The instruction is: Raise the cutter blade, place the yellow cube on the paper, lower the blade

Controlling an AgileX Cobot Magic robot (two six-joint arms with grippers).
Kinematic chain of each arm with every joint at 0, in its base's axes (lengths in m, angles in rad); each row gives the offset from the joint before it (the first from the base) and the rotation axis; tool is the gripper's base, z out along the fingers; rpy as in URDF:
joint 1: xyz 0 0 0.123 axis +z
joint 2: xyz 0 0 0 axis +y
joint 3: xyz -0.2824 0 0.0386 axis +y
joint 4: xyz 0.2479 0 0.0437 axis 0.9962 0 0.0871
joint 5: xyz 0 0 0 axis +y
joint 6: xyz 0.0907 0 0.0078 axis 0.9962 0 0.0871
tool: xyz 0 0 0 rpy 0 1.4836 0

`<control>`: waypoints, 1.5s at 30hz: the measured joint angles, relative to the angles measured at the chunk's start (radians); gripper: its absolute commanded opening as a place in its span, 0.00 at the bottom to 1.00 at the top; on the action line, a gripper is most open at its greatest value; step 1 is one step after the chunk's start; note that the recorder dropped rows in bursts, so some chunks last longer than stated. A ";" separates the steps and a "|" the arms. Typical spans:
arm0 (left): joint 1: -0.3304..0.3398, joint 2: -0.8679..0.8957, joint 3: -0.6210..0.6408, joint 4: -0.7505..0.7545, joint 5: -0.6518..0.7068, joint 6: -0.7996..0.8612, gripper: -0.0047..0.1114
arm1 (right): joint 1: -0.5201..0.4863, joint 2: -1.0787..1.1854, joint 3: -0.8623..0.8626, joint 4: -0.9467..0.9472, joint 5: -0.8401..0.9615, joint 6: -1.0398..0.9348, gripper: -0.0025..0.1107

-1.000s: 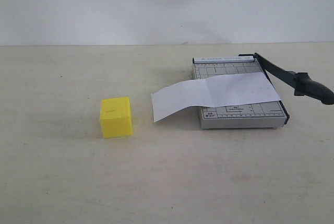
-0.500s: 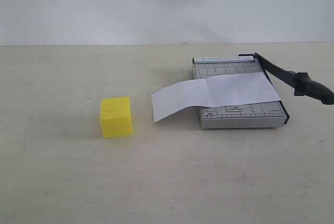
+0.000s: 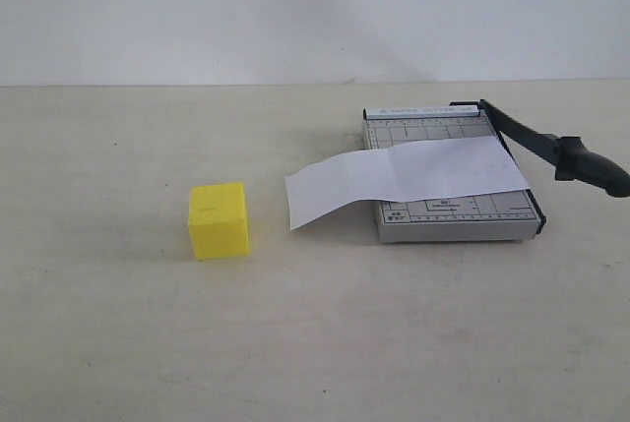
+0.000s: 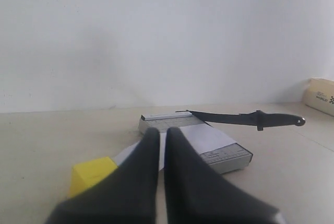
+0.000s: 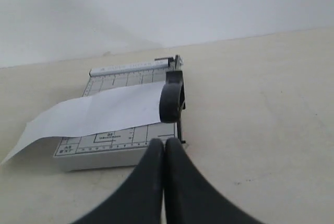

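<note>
As no step seems begun, we see the yellow cube (image 3: 219,220) on the tabletop (image 3: 98,343) well left of the trimmer base (image 3: 463,217), the paper (image 3: 404,178) across it, the cutter blade (image 3: 551,150) low at its right edge, and both jaws closed, empty.

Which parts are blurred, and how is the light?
Exterior view: sharp, soft even light, no glare on the paper. Left wrist view: the left end effector is blurred, the cutter blade sharp. Right wrist view: the right end effector is blurred, the paper sharp.
</note>
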 measured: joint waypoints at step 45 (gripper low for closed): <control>-0.426 1.331 -0.793 0.198 0.448 -0.313 0.08 | 0.000 -0.182 0.004 0.002 -0.006 0.005 0.02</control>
